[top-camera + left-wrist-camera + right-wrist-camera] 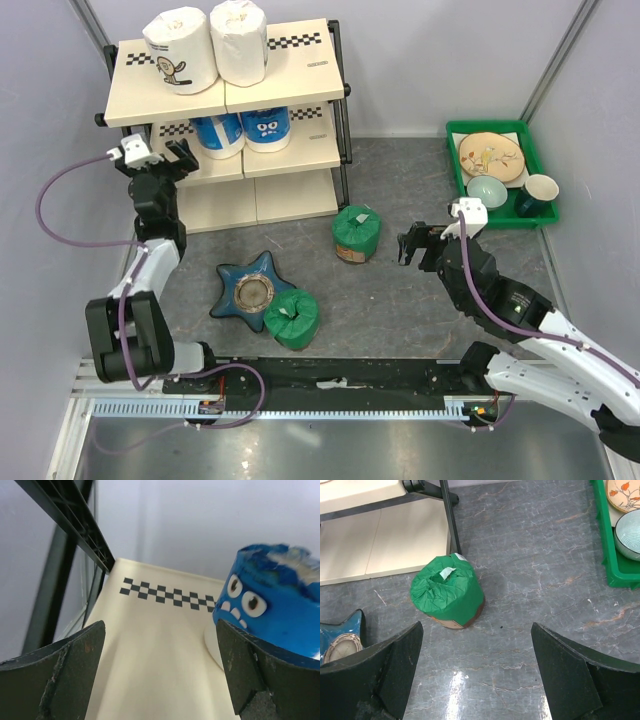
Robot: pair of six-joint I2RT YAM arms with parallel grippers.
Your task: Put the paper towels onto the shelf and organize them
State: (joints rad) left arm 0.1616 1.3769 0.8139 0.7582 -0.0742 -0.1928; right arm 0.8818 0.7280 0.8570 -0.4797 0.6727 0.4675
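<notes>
shelf: two white paper towels on top tier, two blue on middle tier. All on end, long axis vertical.

First green roll sits on the table just off the shelf's front right leg. Second green is well out in front of the shelf and looks on end too.

left gripper is at the shelf's left end, middle-tier height, jaws wide apart, holding nothing. right gripper is out front-right of the shelf, jaws apart, empty.

Left wrist only: the near blue roll's cartoon face points at the shelf's left end. Right wrist and top: the green roll's twisted wrap end is up. White rolls and the second green roll show only from the top.
</notes>
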